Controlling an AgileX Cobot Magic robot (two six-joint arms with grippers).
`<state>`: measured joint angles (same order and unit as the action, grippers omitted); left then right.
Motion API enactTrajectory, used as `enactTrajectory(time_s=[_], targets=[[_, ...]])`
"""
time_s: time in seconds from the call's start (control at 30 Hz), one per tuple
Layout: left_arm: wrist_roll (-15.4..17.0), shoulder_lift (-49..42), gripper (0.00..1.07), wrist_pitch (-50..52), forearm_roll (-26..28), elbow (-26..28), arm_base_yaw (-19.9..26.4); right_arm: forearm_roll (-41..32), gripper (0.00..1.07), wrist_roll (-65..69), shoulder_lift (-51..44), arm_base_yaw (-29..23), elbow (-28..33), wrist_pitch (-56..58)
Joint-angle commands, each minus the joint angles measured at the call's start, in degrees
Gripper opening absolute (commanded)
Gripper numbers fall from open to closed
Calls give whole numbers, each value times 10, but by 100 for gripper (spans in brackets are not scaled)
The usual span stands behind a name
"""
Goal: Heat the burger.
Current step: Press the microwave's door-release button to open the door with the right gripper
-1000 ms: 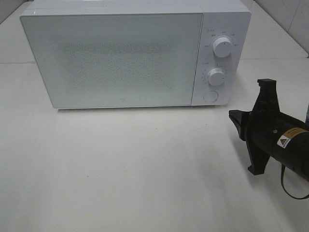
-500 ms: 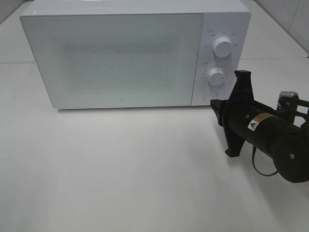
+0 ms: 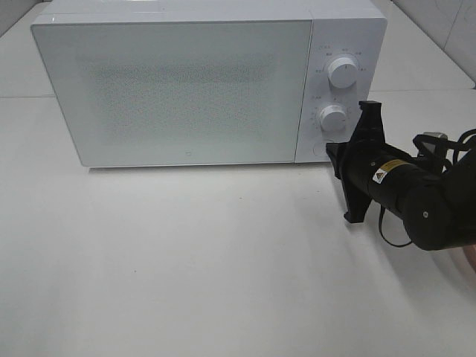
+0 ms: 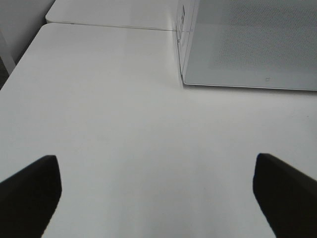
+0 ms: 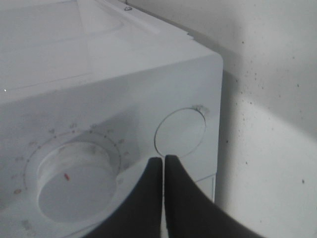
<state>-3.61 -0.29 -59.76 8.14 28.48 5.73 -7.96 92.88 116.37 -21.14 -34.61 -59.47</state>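
The burger is out of view. A white microwave [image 3: 186,89] stands at the back of the table with its door closed. My right gripper [image 3: 332,150] is shut, and its tips are at the round push button [image 5: 181,131] below the lower dial [image 3: 333,117]. In the right wrist view the closed fingers [image 5: 148,188] meet just under that button, beside the lower dial [image 5: 74,181]. Whether they touch the panel I cannot tell. My left gripper [image 4: 158,198] is open over bare table, with nothing between its fingers, and the microwave's corner [image 4: 184,74] lies ahead of it.
The upper dial [image 3: 343,71] sits above the lower one on the control panel. The white table [image 3: 186,260] stretches in front of the microwave. A seam between two table tops [image 4: 109,26] runs behind the microwave's left side.
My right arm has swung left and toward the microwave, bringing its closed tips from the table's right side up to the control panel's round button. The left gripper has not moved.
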Motion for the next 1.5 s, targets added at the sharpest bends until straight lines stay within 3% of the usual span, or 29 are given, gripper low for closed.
enactTrajectory(time_s=[0.03,0.7,1.1,1.5], targets=[[1,-12,98,5,3,-1,1,17,0,1,18,10,-23,0],[1,-12,98,5,3,-1,1,19,0,2,76,10,-85,9],[1,-12,98,5,3,-1,1,-9,0,-24,76,14,-98,-85],[1,-12,98,5,3,-1,1,-37,0,-80,76,24,-173,-115]])
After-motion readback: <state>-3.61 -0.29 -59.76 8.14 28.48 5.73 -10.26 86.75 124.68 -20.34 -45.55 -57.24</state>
